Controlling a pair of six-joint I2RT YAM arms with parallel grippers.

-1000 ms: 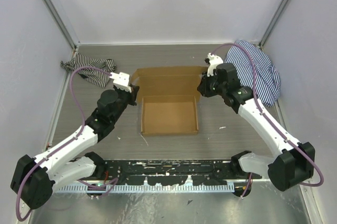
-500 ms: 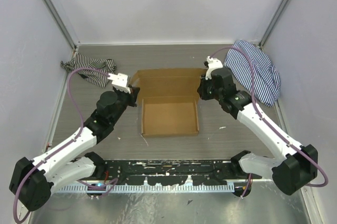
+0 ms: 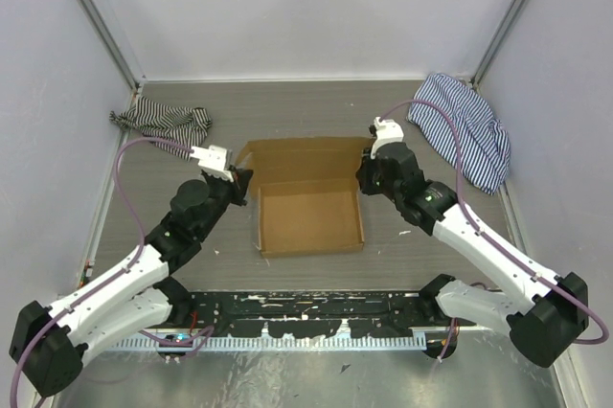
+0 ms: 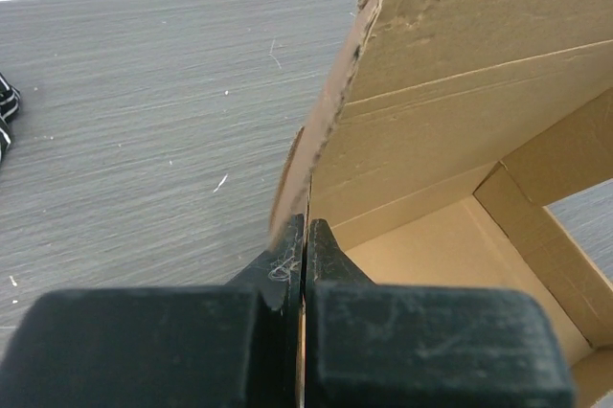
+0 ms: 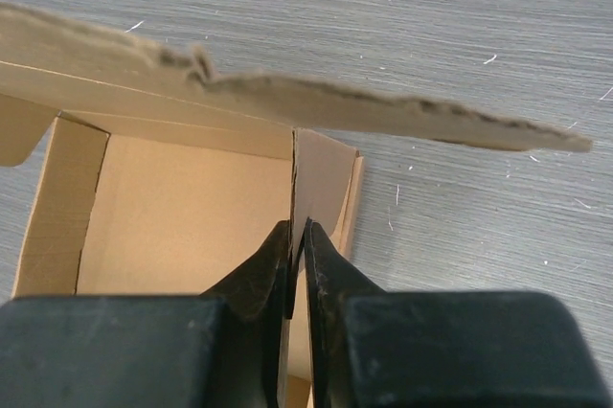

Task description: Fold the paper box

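Item 1: the paper box (image 3: 308, 202). I log it mid-table, between the 2 arms. It is plain brown cardboard and partly formed. The near part is a shallow open tray with its walls raised. A wide panel is joined along the tray's far side and reaches toward the back of the table. In both wrist views this panel rises at a tilt above the tray floor, and its torn-looking free edge crosses the right wrist view.

Item 2: the left gripper (image 3: 244, 188). I find it at the box's left side. In the left wrist view its fingers (image 4: 287, 255) are clenched tight on the edge of the cardboard wall, which runs straight down between them.

Item 3: the right gripper (image 3: 364, 173). It is at the tray's far right corner. In the right wrist view its fingers (image 5: 324, 260) pinch the upright right wall, with only the board's thickness between them.

Item 4: a striped cloth (image 3: 163, 125), dark and white, bunched at the far left of the table, well apart from the box.

Item 5: a second striped cloth (image 3: 460, 130), blue and white, spread at the far right corner.

Item 6: the table (image 3: 287, 111), grey wood-grain, speckled with small white flecks.
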